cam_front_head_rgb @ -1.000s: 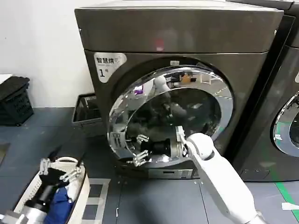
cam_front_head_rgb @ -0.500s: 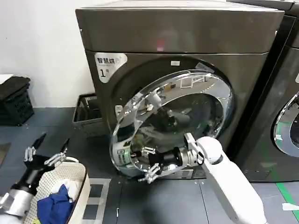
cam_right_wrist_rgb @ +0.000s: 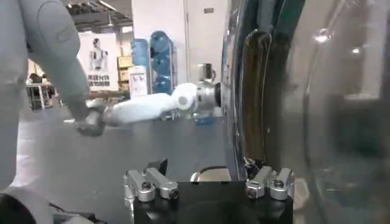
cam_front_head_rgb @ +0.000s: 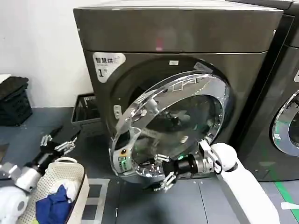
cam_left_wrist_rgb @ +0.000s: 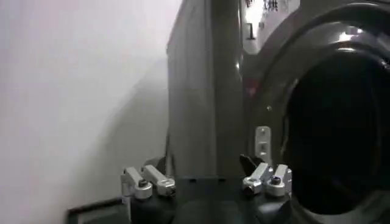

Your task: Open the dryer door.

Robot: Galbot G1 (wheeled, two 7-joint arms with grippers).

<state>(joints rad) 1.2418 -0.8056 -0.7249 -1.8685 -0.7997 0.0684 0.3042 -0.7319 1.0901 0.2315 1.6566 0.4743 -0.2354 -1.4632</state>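
Below the half-swung dryer door (cam_front_head_rgb: 170, 123), hinged at its right on the dryer (cam_front_head_rgb: 177, 42), my right gripper (cam_front_head_rgb: 163, 173) sits spread at its lower rim, nearer than my splayed left gripper (cam_front_head_rgb: 58, 144).

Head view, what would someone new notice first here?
The dryer door, a big chrome-rimmed porthole, stands swung partly open at the middle of the dryer. The right end effector sits open at the door's lower edge. The left end effector hangs open above a laundry basket, lower left.
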